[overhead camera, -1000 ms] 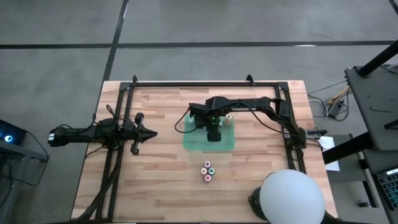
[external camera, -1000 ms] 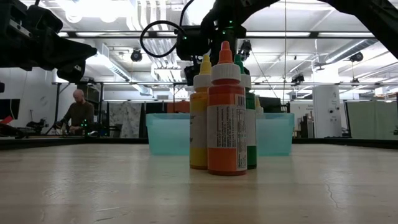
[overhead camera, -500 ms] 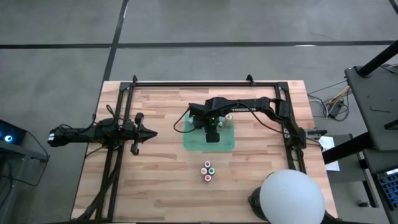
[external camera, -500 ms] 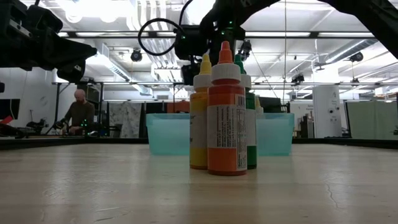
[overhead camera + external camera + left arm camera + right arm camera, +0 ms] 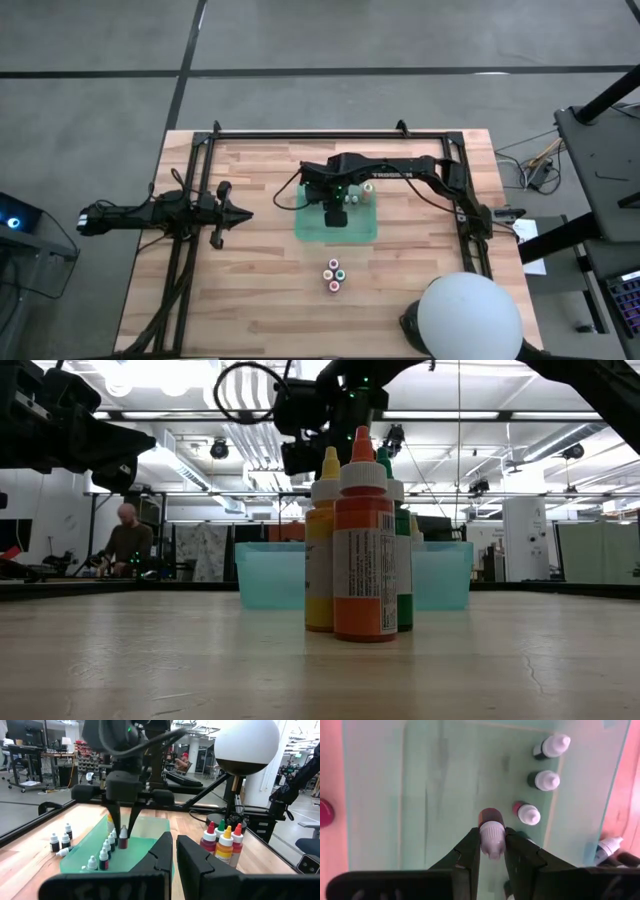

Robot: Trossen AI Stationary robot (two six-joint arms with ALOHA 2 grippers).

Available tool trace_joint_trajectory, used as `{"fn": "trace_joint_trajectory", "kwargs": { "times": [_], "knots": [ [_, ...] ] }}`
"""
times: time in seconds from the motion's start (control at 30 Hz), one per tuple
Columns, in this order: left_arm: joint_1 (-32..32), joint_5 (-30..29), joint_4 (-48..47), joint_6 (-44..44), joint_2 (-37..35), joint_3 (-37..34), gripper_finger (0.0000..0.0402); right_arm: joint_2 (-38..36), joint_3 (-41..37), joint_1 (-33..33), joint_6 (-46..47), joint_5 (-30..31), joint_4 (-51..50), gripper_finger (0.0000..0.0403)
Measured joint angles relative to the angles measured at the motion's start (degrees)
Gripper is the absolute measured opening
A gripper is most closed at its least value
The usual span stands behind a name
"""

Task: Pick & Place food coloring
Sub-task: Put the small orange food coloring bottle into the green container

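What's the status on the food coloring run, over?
Right gripper shut on small bottle, above green tray. Left gripper shut, parked at table's left side. Nothing blocking.

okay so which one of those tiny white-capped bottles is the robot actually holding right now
The dark-red tiny bottle, pinched by its white cap in the right hand over the green tray. Some other tiny bottles stand free along the tray's edge.

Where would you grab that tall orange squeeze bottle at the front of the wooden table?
Probably around the cylindrical body of the tall orange squeeze bottle, from its open front side: it stands upright, the tapered nozzle looks slippery, and the yellow bottle and green bottle crowd behind.
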Motion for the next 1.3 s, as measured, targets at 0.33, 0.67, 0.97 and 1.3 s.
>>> {"fn": "trace_joint_trajectory", "kwargs": {
  "times": [0.33, 0.67, 0.97, 1.3],
  "knots": [
    [0.0, 0.0, 0.0, 0.0, 0.0, 0.0, 0.0000, 0.0, 4.0, 1.5, 4.1, -0.1, -1.7, 0.0066],
    [0.0, 0.0, 0.0, 0.0, 0.0, 0.0, 0.0000, 0.0, 5.5, 1.6, 5.0, -0.1, -2.6, 0.0065],
    [0.1, 0.0, 0.0, 0.0, 0.0, 0.0, 0.0000, 0.0, 5.2, 1.1, 6.9, -0.2, -3.5, 0.0065],
    [0.1, 0.0, 0.0, 0.0, 0.0, 0.0, 0.0000, 6.0, 8.6, 0.6, 7.2, -0.2, -4.7, 0.0065]
  ]
}}
